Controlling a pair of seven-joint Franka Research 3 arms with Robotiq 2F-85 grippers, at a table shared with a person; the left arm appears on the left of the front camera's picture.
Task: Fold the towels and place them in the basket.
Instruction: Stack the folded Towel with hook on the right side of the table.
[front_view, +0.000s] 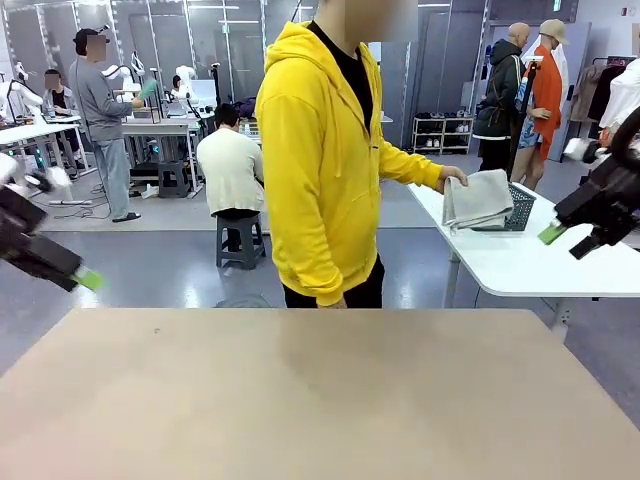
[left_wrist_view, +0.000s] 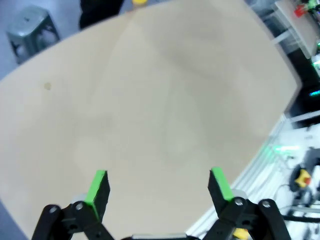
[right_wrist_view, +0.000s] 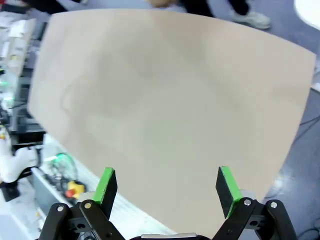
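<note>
A pale folded towel (front_view: 480, 198) lies draped over the dark grey lattice basket (front_view: 521, 209) on a white side table (front_view: 520, 262) at the far right, beyond my table. The person in the yellow hoodie (front_view: 320, 150) has a hand (front_view: 453, 177) on that towel. My left gripper (front_view: 86, 278) hovers at the left edge, above and beside the beige table (front_view: 320, 400), open with nothing between its fingers (left_wrist_view: 159, 187). My right gripper (front_view: 552, 235) hangs at the right edge, likewise open and holding nothing (right_wrist_view: 167, 187).
The beige tabletop (left_wrist_view: 150, 110) spreads bare below both wrist cameras (right_wrist_view: 165, 90). The person stands at its far edge, turned toward the side table. A grey stool (left_wrist_view: 31, 25) stands on the floor beyond the table, with other people and workbenches farther back.
</note>
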